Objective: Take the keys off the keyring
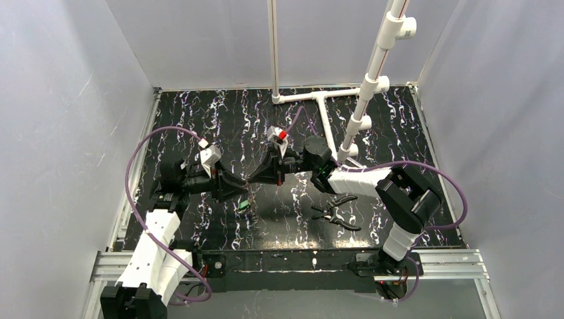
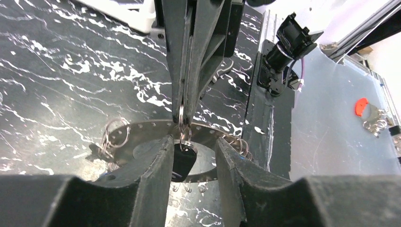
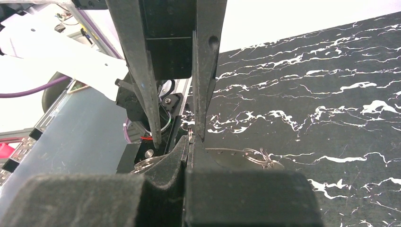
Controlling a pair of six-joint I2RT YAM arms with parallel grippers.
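My right gripper [image 2: 183, 118] clamped the thin silvery keyring [image 2: 186, 135]; its dark plastic-headed key [image 2: 182, 161] hung down between my left gripper's [image 2: 194, 140] parted fingers (left was nearer).

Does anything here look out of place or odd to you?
One thing: a small red-headed item, apparently a key with silvery rings, lies on the pale grey surface beyond the edge of the marbled black table, away from the work. The black-handled pliers lying on the table seem simply unused.
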